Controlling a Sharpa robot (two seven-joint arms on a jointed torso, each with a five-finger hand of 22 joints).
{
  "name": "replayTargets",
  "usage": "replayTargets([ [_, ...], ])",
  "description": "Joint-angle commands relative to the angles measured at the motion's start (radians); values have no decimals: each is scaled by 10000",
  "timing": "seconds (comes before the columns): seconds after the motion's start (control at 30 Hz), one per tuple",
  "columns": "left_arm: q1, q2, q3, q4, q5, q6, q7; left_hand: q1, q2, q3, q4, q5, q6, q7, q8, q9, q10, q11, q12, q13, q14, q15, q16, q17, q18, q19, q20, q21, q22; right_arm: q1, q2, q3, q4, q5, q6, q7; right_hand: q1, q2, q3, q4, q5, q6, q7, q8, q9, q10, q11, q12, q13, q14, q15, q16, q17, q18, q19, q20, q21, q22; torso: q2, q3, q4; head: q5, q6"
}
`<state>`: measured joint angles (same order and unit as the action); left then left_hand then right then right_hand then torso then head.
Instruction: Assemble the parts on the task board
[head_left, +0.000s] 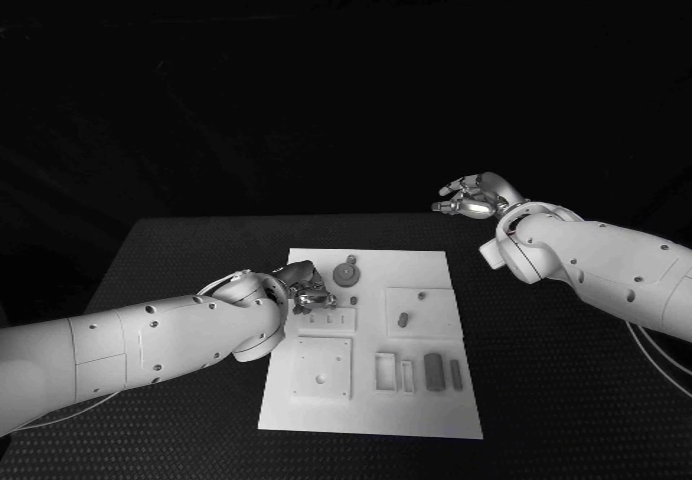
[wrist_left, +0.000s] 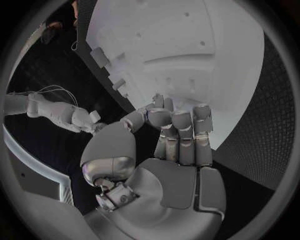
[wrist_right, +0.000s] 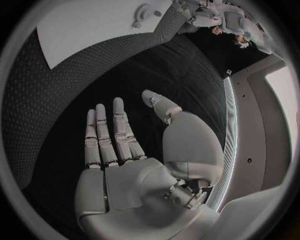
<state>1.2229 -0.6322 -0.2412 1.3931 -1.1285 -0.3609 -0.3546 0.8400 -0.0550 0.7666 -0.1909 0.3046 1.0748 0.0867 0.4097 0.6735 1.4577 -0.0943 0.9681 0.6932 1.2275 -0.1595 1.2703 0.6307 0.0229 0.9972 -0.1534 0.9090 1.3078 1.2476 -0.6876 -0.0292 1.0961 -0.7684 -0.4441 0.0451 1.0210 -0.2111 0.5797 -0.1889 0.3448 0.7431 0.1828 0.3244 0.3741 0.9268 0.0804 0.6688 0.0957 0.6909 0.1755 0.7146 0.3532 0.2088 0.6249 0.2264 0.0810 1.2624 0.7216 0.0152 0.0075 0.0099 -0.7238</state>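
On the middle of the black desk (head_left: 173, 260) lies the white task board (head_left: 372, 340), long side running away from the robot. Parts on it: a round piece with a stem (head_left: 346, 271) near the far edge, a small slug (head_left: 404, 320) on a raised square plate at the right, a row of upright bars (head_left: 433, 372) near the right front, an open rectangular frame (head_left: 385, 370) beside them, a square plate with holes (head_left: 322, 367) at the left front. Whether any piece is seated in its slot or just lying loose, cannot tell at this size. Judgement: early to mid task, most pieces look unjoined, plenty left.

Left hand (head_left: 303, 288) sits over the board's left edge, by a small fixture with pins (head_left: 330, 319). In the left wrist view the left hand (wrist_left: 169, 145) has its fingers (wrist_left: 182, 125) curled in and packed side by side, thumb tucked toward them, tips aimed at the board. Something small may be pinched at the tips; too hidden to say, so hold state unclear.

Right hand (head_left: 469, 203) is up off the desk beyond the board's far right corner, well apart from every part. In the right wrist view the right hand (wrist_right: 134, 165) is part open, fingers (wrist_right: 109, 135) gently bent and lightly spread, thumb out to the side, palm bare, touching nothing.
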Motion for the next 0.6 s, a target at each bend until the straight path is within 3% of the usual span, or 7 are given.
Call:
replayTargets([
  [0.03, -4, -19, 3, 63, -79, 247, -33, 142, 13, 2, 47, 19, 1666, -1062, 28, 9, -417, -353, 59, -16, 65, -264, 59, -16, -29, 49, -1152, -44, 175, -7, -5, -1, 12, 14, 20, 65, -125, 18, -11, 59, 80, 164, 301, 62, -10, -1601, 947, -32, -12, -28, 33, 15, -15, -99, -85, 17, -56, 20, 5, -6, -4, 5, -6],
  [0.6, -152, -85, 4, 36, -318, 389, -77, 165, 4, -29, 93, -20, 1657, -1050, 14, -4, -425, -340, 68, -29, 45, -254, 69, -44, -38, 24, -1147, -46, 181, -24, 9, -5, 6, 21, 50, 50, -149, 17, -22, 84, 165, 161, 302, 62, -23, -1604, 949, -27, -45, -42, 39, 24, -34, -98, -90, 19, -80, 45, 6, -4, -12, 11, -72],
])
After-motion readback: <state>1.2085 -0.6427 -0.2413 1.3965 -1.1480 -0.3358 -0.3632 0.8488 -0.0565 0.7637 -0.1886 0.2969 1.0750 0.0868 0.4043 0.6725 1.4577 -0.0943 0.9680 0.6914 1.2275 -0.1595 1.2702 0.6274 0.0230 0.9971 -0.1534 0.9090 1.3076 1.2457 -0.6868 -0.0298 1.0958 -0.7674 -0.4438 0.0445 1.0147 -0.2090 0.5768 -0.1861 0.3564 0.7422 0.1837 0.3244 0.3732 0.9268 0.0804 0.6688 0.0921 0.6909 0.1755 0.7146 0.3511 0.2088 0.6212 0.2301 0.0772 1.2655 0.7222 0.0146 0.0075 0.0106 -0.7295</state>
